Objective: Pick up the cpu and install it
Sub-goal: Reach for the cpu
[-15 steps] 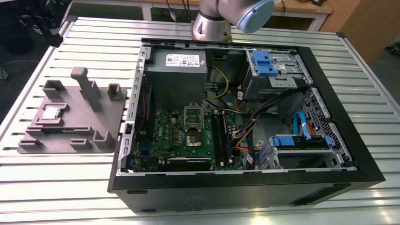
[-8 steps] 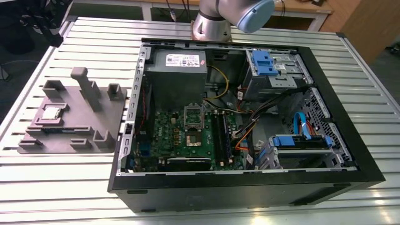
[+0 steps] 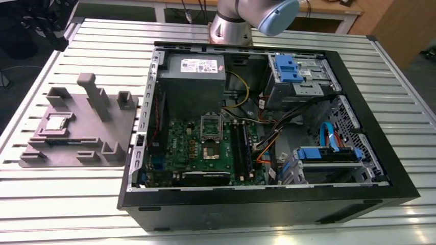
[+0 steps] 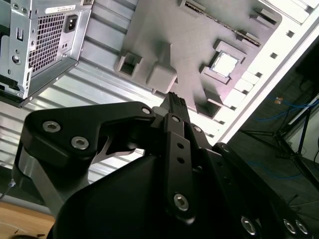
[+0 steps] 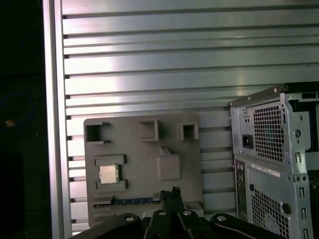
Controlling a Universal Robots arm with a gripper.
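The jaws are pressed together with nothing between them. They hang above the grey tray (image 5: 139,149), which rests on the slatted metal table (image 5: 149,50). The cpu (image 5: 108,174) lies flat in a square recess of that tray, below the jaws and off to one side, well apart from them. The open computer case (image 5: 269,149) stands on the table beside the tray, on the other side of the jaws from the cpu.
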